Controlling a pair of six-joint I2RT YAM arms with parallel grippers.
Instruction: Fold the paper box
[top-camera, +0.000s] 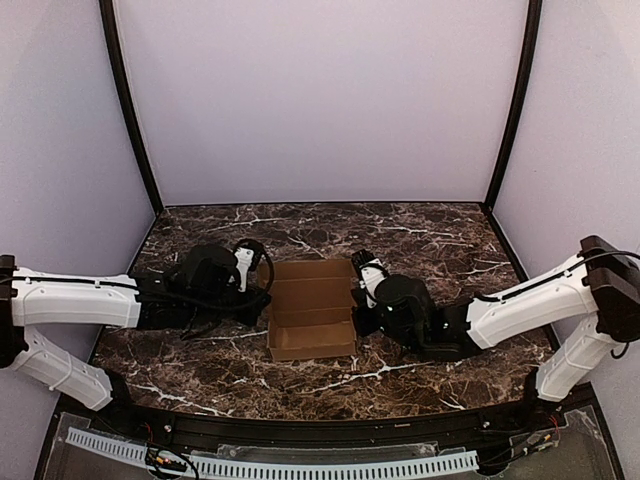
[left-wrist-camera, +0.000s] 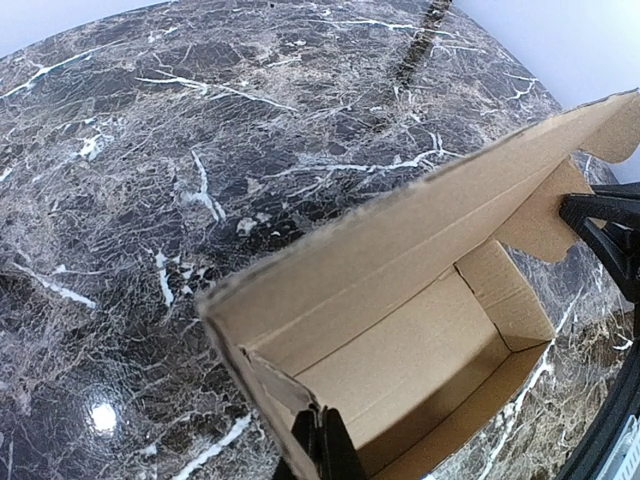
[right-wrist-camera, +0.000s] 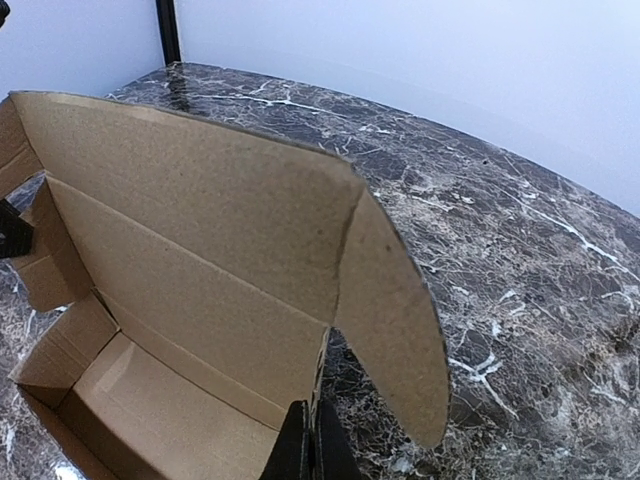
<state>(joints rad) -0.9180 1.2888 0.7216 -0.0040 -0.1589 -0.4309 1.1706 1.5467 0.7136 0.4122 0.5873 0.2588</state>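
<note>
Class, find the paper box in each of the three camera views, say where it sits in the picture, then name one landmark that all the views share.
Top external: the paper box lies at the centre, lid open toward the back wall.
Left wrist: lower right, seen into its open inside.
Right wrist: left half, its lid raised.
Shared landmark: the dark marble table under the box.
</note>
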